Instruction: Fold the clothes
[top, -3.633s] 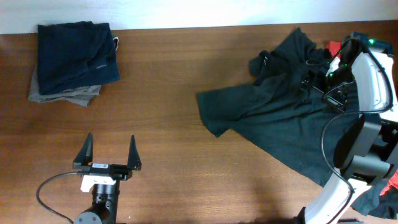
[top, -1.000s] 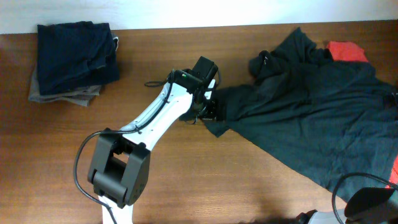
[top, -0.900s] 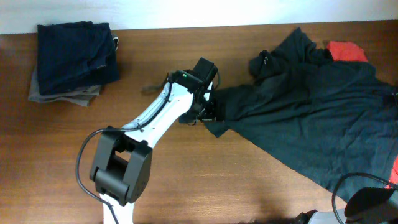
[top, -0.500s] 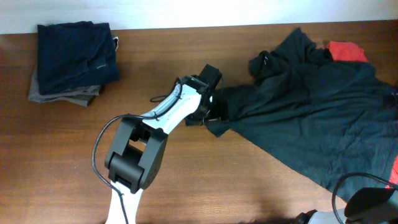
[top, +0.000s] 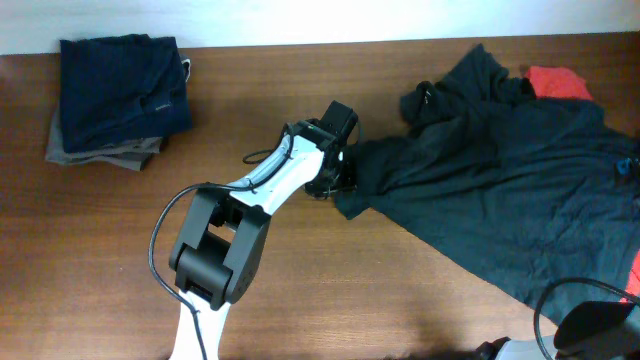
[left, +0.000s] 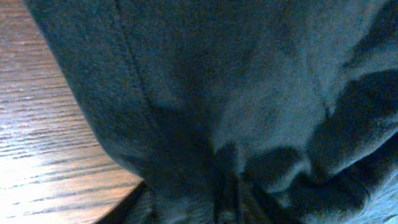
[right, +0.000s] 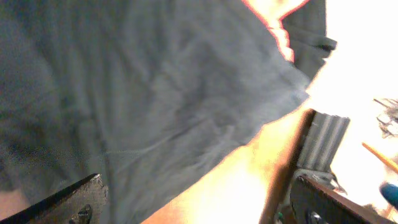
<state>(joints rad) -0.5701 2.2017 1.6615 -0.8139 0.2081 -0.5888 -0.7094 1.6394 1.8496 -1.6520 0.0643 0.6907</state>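
A dark T-shirt (top: 480, 170) lies spread and rumpled across the right half of the table. Its left sleeve points toward the table's middle. My left gripper (top: 338, 180) is down at that sleeve's edge. In the left wrist view the dark T-shirt (left: 217, 93) fills the frame, and its cloth bunches into folds between the jaws, which are closing on it. My right gripper (right: 199, 208) hangs wide open over the dark T-shirt (right: 137, 93) at its right side, with nothing between its fingers.
A stack of folded clothes (top: 118, 95) sits at the back left corner. A red garment (top: 558, 82) shows from under the shirt at the back right. Bare wooden table (top: 300, 290) runs along the front and left.
My left arm came from the table's front to the sleeve, and its jaws are closing on the cloth. My right arm left the shirt for the table's right edge.
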